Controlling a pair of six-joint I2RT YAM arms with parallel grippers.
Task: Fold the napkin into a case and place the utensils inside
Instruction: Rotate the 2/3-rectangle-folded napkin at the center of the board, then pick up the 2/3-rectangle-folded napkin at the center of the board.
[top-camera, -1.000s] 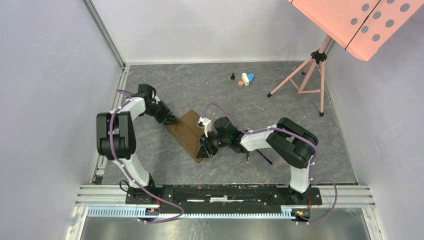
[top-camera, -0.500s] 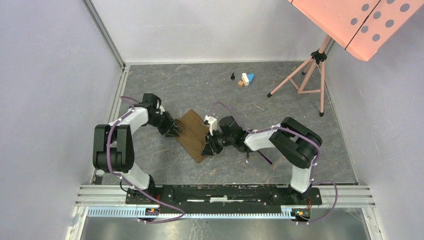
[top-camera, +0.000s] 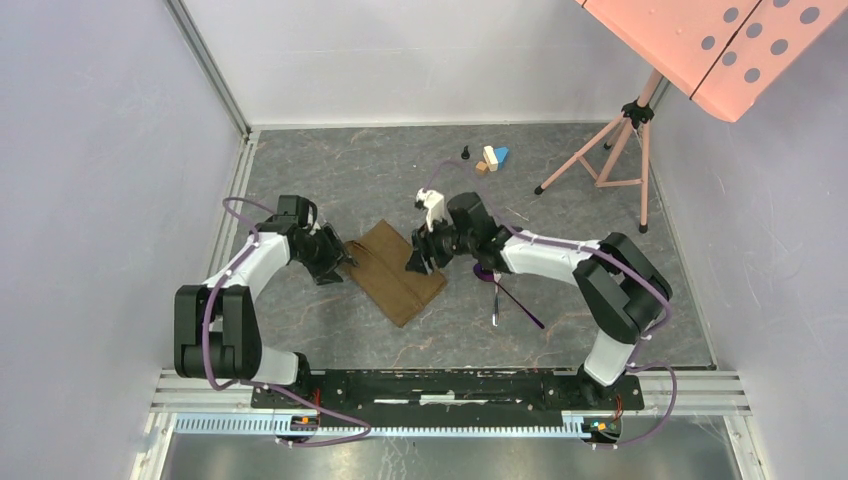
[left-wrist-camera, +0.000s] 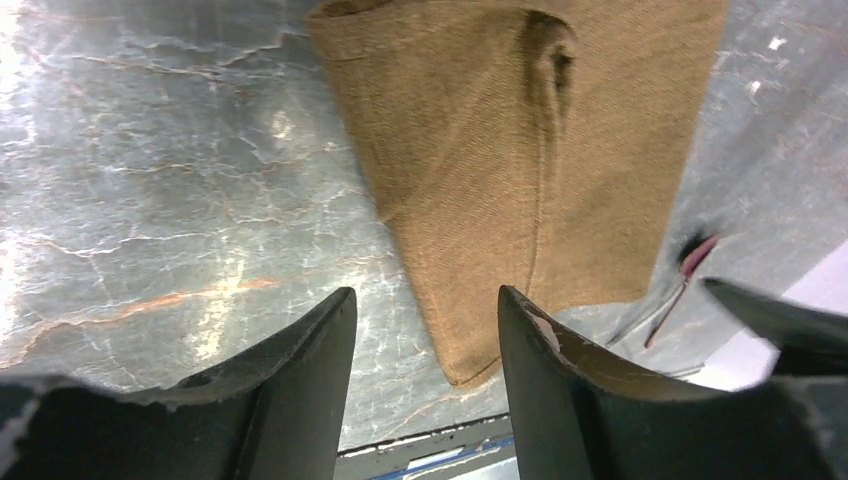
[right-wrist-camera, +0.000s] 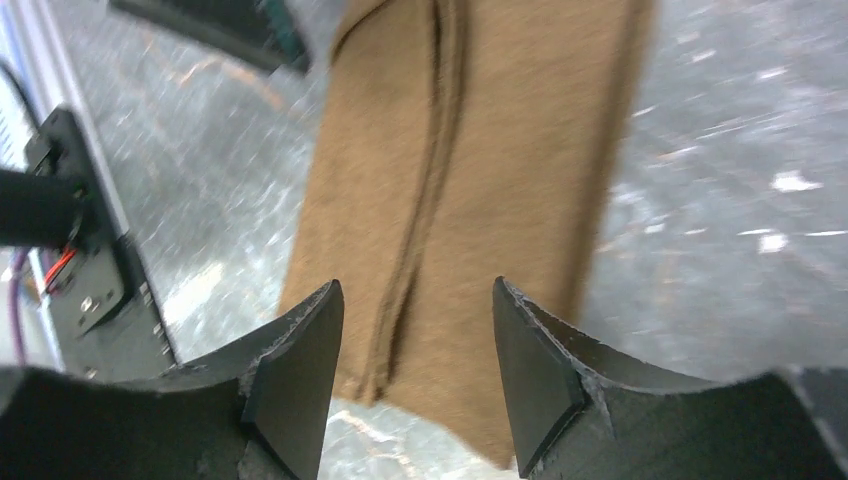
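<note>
Napkin: we see the napkin folded into a broad brown strip. It lies flat and slantwise on the grey table, and a seam runs along its length.
Napkin, left wrist view: the cloth spreads ahead of the fingers, and its near corner shows in the gap between them.
Napkin, right wrist view: the strip runs away from the camera, seam down the middle.
Left gripper: the left gripper sits at the napkin's left edge. Its fingers are spread and hold nothing. We cannot tell whether they touch the cloth.
Right gripper: the right gripper hangs over the napkin's right edge. Its fingers are parted and empty.
Spoon: the spoon lies right of the napkin, apart from it. Its purple bowl is the end nearer the cloth.
Fork: the fork lies right of the napkin, just beside the spoon handle. We cannot tell whether the two touch.
Toy blocks: the toy blocks sit well beyond the napkin, towards the back wall.
Pink stand: the pink stand is far right of the napkin.
</note>
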